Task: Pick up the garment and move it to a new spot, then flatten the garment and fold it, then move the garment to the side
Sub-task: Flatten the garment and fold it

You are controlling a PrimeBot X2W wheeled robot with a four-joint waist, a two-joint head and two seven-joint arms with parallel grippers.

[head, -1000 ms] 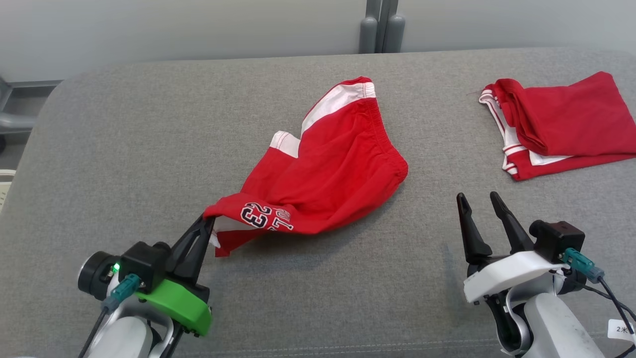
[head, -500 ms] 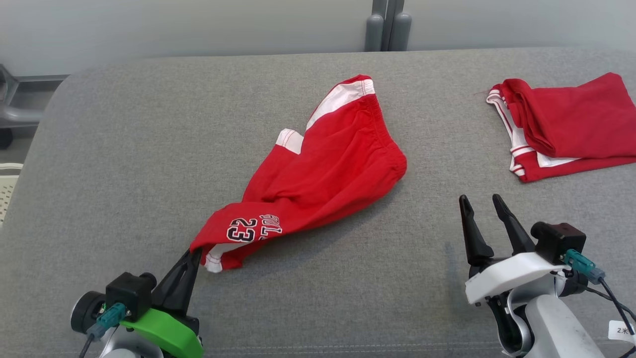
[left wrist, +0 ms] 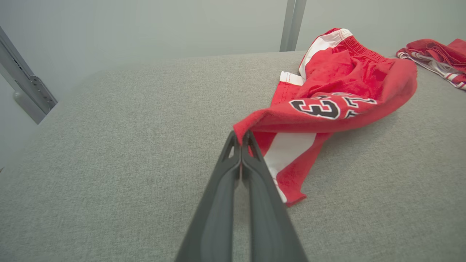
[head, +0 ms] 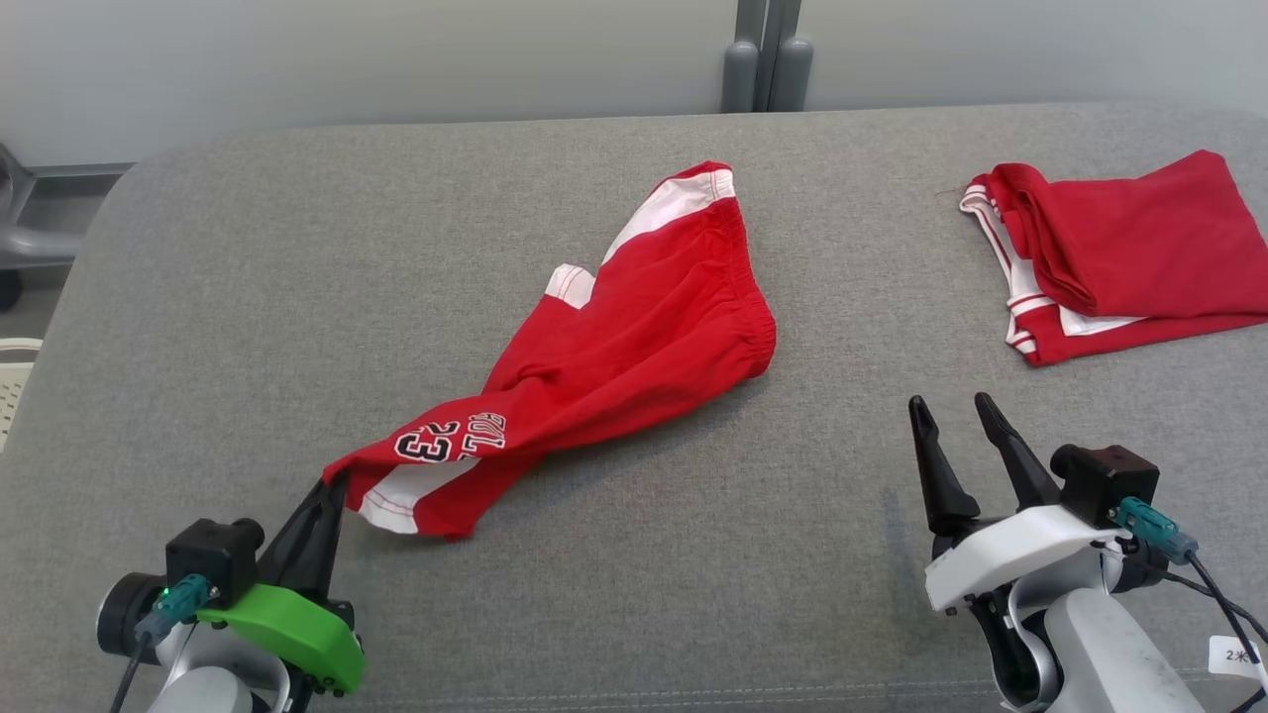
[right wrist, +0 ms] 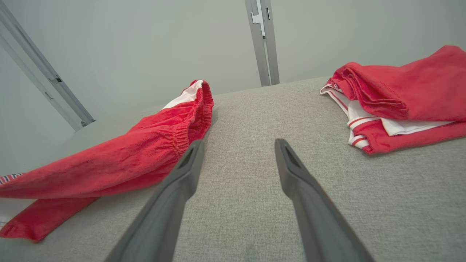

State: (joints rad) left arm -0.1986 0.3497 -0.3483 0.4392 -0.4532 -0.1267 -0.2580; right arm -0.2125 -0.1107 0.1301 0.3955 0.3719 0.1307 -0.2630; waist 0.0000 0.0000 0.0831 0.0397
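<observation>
The garment [head: 614, 342] is a pair of red shorts with white side stripes and a black "23" print, stretched diagonally across the grey table [head: 248, 297]. My left gripper [head: 334, 482] is shut on its near-left corner, lifting that edge a little; the left wrist view shows the garment [left wrist: 338, 94] pinched at the left gripper [left wrist: 241, 135]. My right gripper [head: 951, 404] stands open at the lower right, apart from the cloth. In the right wrist view the garment [right wrist: 145, 153] lies left of the open right gripper [right wrist: 238, 143].
A second red and white cloth [head: 1109, 253] lies folded at the far right of the table, also seen as the folded cloth [right wrist: 397, 98] in the right wrist view. A grey wall and upright post [head: 758, 54] stand behind the table's far edge.
My left gripper has pulled the garment's corner toward the near left, stretching the shorts out longer and narrower. The right gripper has stayed put. The head camera shifted slightly.
</observation>
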